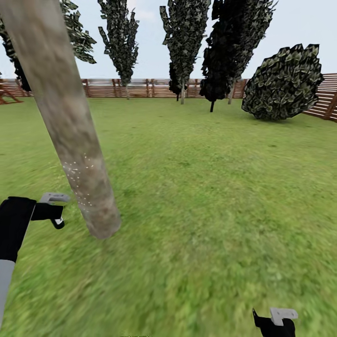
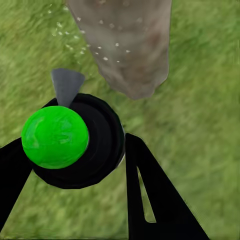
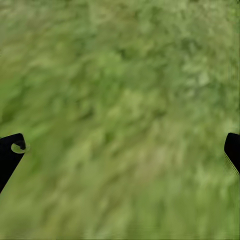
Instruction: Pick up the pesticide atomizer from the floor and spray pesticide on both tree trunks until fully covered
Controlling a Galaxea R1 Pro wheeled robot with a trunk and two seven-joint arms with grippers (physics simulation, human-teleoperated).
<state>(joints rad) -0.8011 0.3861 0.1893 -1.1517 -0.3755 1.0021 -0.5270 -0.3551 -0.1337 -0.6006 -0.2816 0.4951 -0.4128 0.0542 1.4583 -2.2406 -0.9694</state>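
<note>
At the far left of the head view, the robot's left arm reaches forward at about waist height, its left gripper (image 1: pixel 57 220) pointed toward a tree trunk (image 1: pixel 70 126) just beside it. The left wrist view shows why: the two black fingers (image 2: pixel 150 195) are closed around the pesticide atomizer (image 2: pixel 82 142), a dark round bottle seen end-on with a bright green ball on top and a small grey nozzle aimed at the bark. The bottle appears to be held near the trunk's base so the spray lands there.

The trunk itself, pale grey-brown and blotchy, leans across the left of the head view from the top corner down into the grass. A scatter of whitish pesticide specks (image 1: pixel 77 175) dots its lower part; higher up the bark looks bare, so this trunk seems only partly covered.

To the right stretches the lawn (image 1: pixel 210 187), with dark conifers (image 1: pixel 185 42), a rounded shrub (image 1: pixel 283 82) and a brown slatted fence (image 1: pixel 140 87) at the back.

At the lower right edge, the right gripper (image 1: pixel 276 323) hangs low over grass. The right wrist view shows its fingertips (image 3: pixel 10 152) spread far apart with nothing between them, apparently idle.
</note>
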